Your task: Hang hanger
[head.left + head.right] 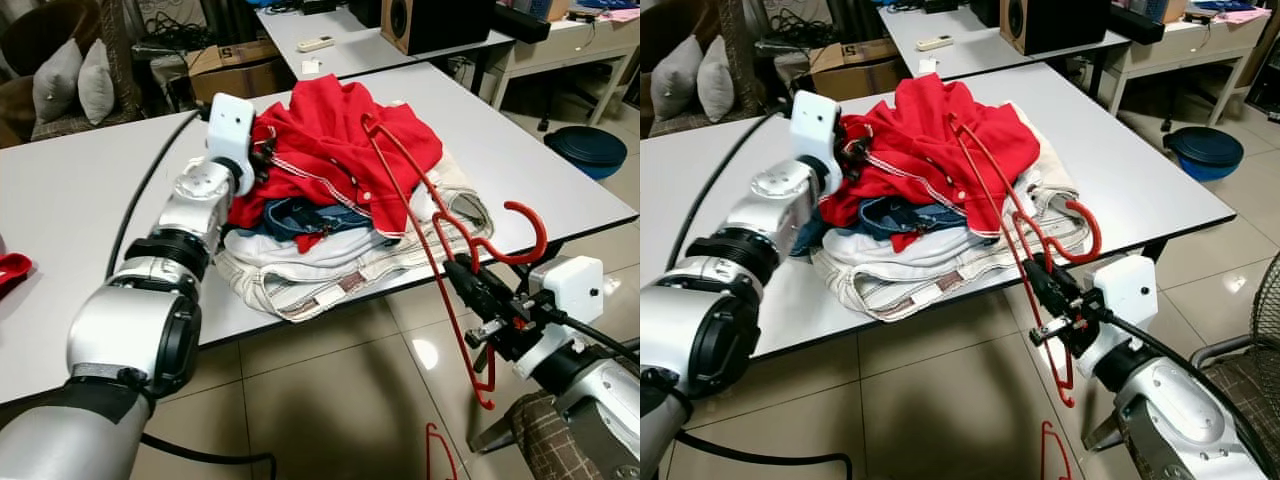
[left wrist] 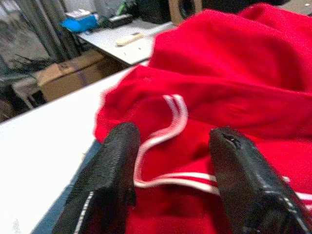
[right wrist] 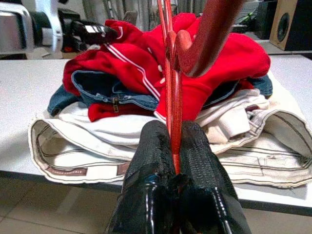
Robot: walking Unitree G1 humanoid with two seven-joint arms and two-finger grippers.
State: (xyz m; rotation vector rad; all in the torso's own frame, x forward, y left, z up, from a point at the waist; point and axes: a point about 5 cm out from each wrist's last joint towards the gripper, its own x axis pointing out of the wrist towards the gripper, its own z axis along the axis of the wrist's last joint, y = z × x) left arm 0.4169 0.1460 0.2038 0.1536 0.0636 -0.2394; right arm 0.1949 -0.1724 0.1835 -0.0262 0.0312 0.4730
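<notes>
Right claw (image 1: 462,272) clenched on the red hanger (image 1: 440,250) off the tabletop (image 1: 80,190) edge — left claw (image 2: 170,180) spread at the red shirt (image 1: 330,150); feed hanger into collar — slowly.

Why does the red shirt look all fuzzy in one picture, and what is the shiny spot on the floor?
In the left wrist view the red shirt is soft and blurred because the camera is moving with the left gripper, whose fingers are open. In the left eye view the bright spot on the floor is glare, a light reflecting off glossy tiles. The right wrist view is sharp on the red hanger.
</notes>
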